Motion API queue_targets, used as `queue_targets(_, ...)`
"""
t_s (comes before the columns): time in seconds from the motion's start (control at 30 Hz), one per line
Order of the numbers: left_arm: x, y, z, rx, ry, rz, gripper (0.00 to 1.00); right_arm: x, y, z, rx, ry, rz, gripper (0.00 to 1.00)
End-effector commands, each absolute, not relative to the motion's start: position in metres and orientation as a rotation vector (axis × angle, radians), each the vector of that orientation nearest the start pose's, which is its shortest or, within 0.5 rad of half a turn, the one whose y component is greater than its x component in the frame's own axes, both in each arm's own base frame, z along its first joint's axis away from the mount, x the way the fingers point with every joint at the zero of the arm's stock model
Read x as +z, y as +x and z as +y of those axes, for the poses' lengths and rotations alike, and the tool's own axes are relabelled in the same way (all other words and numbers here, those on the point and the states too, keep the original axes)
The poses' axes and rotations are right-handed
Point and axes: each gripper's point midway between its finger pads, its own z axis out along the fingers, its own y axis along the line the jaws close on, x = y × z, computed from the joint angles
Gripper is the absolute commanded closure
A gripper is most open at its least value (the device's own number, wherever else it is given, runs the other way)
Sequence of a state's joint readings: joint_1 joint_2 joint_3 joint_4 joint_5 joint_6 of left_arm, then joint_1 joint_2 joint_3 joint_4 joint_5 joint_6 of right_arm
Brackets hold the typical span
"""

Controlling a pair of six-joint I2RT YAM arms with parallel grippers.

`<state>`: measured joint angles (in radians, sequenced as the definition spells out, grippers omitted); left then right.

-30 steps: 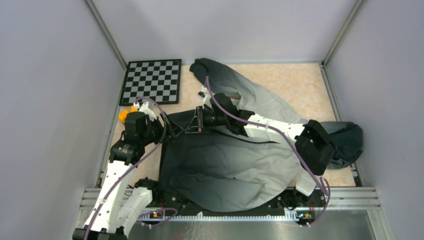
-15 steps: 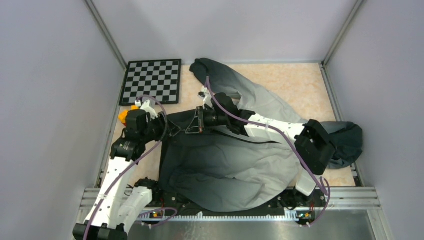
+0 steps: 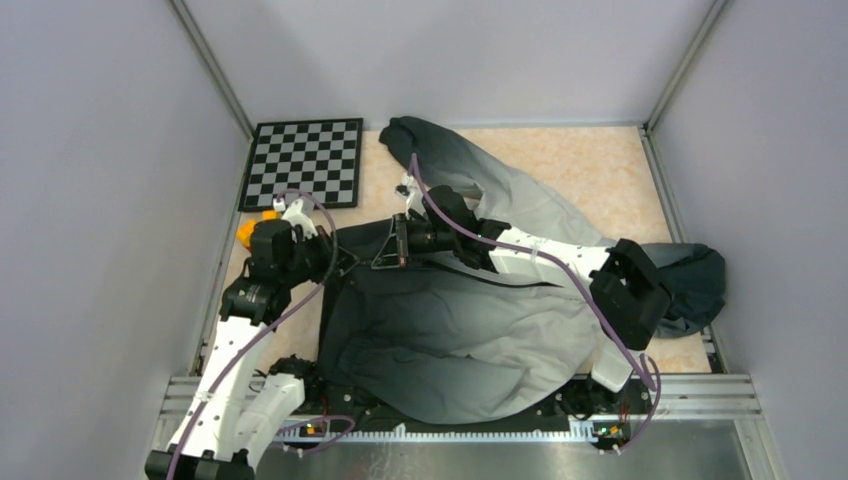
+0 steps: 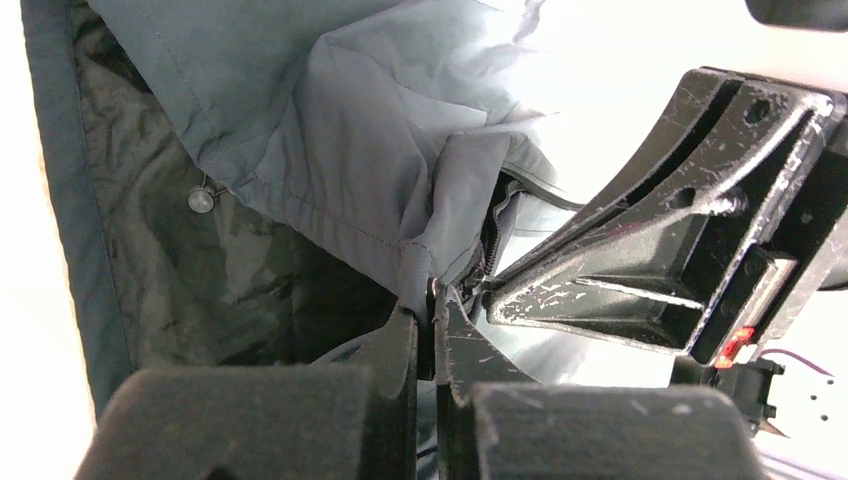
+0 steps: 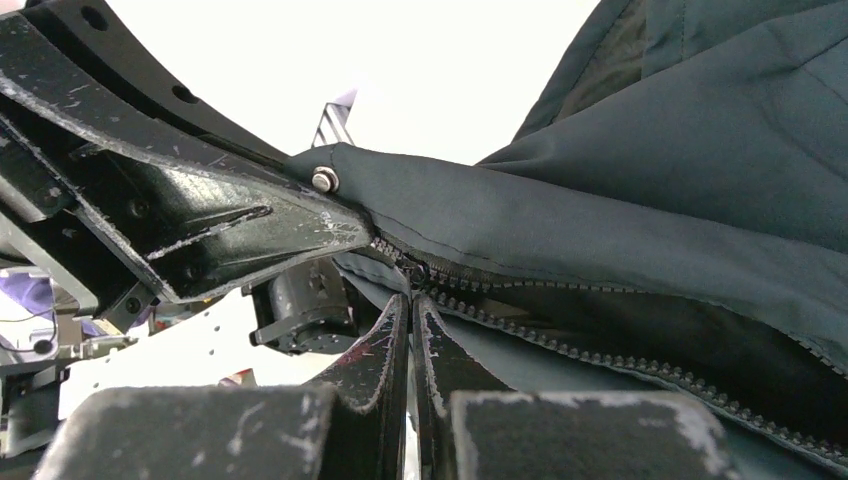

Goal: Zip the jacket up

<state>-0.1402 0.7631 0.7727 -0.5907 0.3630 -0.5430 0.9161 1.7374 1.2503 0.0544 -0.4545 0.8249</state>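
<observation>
The jacket lies spread across the table, dark charcoal on the left and fading to light grey, with its dark hood at the right. My left gripper is shut on the jacket's bottom hem beside the zipper. The left wrist view shows the fabric pinched between its tips. My right gripper faces it from the right. It is shut at the zipper slider, fingertips together. Open zipper teeth run off to the right. A metal snap sits on the hem corner.
A checkerboard lies at the back left of the marbled table. An orange object sits behind the left arm. Grey walls enclose the table on three sides, and a metal rail runs along the near edge.
My left gripper has gone from open to shut on the jacket's hem and shifted slightly toward the right gripper. The right arm and the jacket have stayed put.
</observation>
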Motion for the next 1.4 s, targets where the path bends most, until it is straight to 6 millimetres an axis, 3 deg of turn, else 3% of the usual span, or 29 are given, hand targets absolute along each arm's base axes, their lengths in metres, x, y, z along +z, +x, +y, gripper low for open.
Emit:
queue_targets(0.0, 0.223, 0.230, -0.125, -0.823, -0.062, 2.111, 1.00, 0.226, 0.222, 0.462, 1.505, -0.496, 2.206, 1.00)
queue_targets(0.2, 0.231, 0.217, -0.136, -0.904, 0.033, 2.034, 1.00, 0.242, 0.207, 0.492, 1.592, -0.586, 2.181, 1.00)
queue_targets(0.37, 0.233, 0.220, -0.118, -0.796, -0.097, 2.045, 0.67, 0.250, 0.209, 0.487, 1.593, -0.565, 2.162, 1.00)
queue_targets(0.53, 0.233, 0.222, -0.110, -0.757, -0.187, 2.079, 0.56, 0.250, 0.207, 0.476, 1.586, -0.559, 2.165, 1.00)
queue_targets(0.87, 0.229, 0.223, -0.107, -0.742, -0.227, 2.100, 0.80, 0.246, 0.205, 0.466, 1.549, -0.562, 2.161, 1.00)
queue_targets(0.97, 0.226, 0.221, -0.110, -0.754, -0.197, 2.100, 0.98, 0.244, 0.206, 0.467, 1.537, -0.563, 2.173, 1.00)
queue_targets(1.0, 0.226, 0.220, -0.112, -0.768, -0.181, 2.096, 1.00, 0.242, 0.207, 0.467, 1.527, -0.564, 2.191, 1.00)
queue_targets(1.23, 0.237, 0.211, -0.120, -0.832, -0.089, 1.996, 1.00, 0.246, 0.205, 0.494, 1.343, -0.559, 2.289, 1.00)
queue_targets(1.37, 0.253, 0.206, -0.121, -0.844, -0.059, 1.911, 1.00, 0.242, 0.202, 0.496, 1.239, -0.577, 2.339, 1.00)
